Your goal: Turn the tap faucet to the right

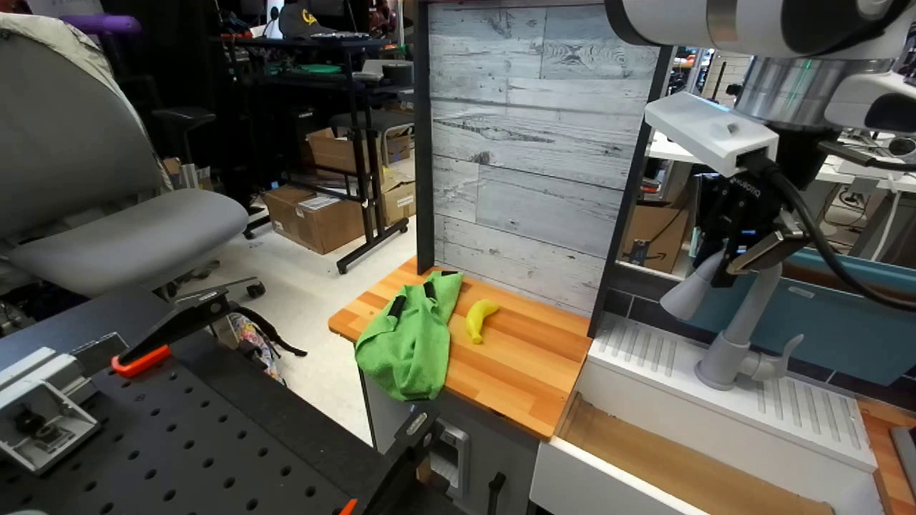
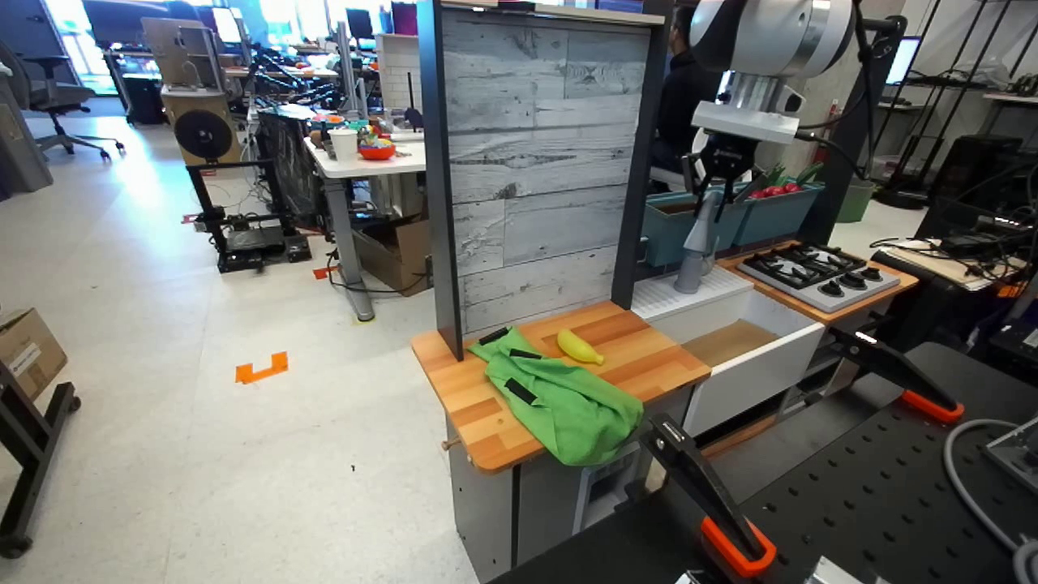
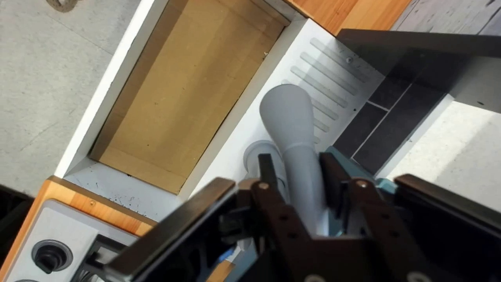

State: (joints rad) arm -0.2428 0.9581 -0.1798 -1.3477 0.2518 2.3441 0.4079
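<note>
Nearest the wrist camera, the dark hand, fingers close together about the spout, straddles the grey tap faucet, whose base stands on the white ribbed ledge beside a wooden bench bearing a green cloth and yellow banana.

The tool straddles the faucet, and green cloth lies beside a banana
</note>
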